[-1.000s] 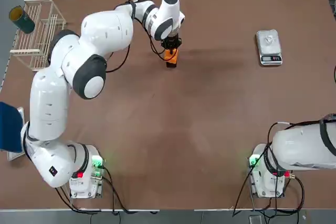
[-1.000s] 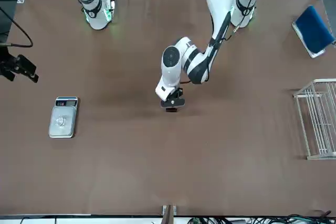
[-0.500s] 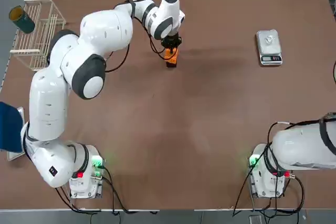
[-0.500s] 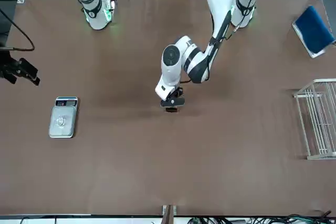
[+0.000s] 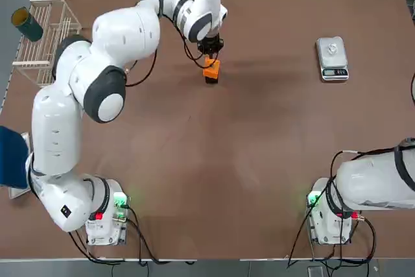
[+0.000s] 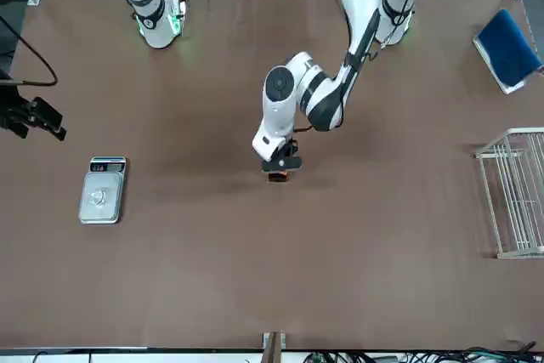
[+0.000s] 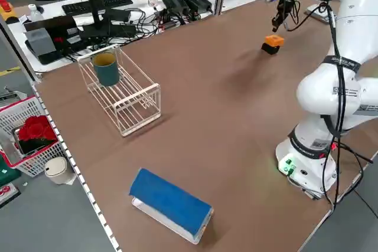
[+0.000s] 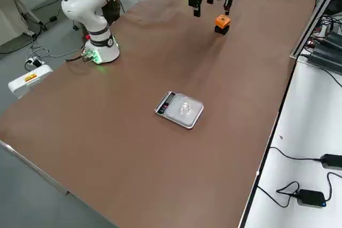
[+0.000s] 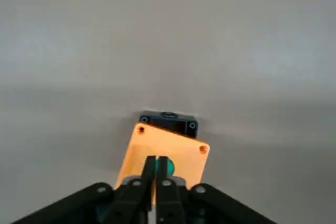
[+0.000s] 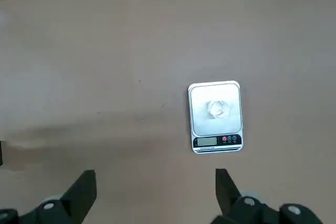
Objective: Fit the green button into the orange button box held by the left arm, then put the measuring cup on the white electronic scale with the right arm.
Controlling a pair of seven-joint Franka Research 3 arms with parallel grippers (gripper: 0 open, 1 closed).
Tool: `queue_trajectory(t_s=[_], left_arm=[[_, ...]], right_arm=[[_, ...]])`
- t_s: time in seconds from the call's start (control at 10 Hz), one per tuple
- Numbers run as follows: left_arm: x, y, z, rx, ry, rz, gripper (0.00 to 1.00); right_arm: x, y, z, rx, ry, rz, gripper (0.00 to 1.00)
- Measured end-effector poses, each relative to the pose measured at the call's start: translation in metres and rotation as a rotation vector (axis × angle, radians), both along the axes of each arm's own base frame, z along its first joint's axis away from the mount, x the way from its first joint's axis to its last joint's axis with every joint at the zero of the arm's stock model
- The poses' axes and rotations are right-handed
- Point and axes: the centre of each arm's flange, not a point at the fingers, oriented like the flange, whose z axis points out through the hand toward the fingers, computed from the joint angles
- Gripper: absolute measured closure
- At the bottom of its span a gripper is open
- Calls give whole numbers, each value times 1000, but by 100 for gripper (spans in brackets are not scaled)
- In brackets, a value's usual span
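Teal cup on a white wire rack; probably a blue-topped box.

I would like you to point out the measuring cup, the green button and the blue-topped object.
measuring cup (image 10: pixel 218 109): right wrist view, clear body
green button (image 9: pixel 171 168): left wrist view, cap
blue-topped object (image 7: pixel 171 200): left side view, blue top

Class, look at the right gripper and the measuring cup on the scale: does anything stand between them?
Nothing visible does. The open right gripper is to the right of the scale, with the cup in plain view. The left gripper is away at the orange box.
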Motion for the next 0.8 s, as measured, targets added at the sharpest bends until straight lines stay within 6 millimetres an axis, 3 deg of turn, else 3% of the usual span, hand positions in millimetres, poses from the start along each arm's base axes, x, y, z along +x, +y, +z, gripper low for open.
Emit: queue_trajectory(t_s=[0.1, 0.5, 0.6, 0.8], left_arm=[[10, 16, 19, 11, 5, 26, 71], [56, 110, 101, 55, 32, 150, 8], [65, 140, 129, 56, 29, 169, 1], [76, 200, 180, 55, 24, 215, 1]], right_arm=[[0, 0, 0, 0, 0, 0, 0], [0, -1, 0, 0, 0, -3, 0], [0, -1, 0, 0, 0, -3, 0], [0, -2, 0, 0, -1, -4, 0]])
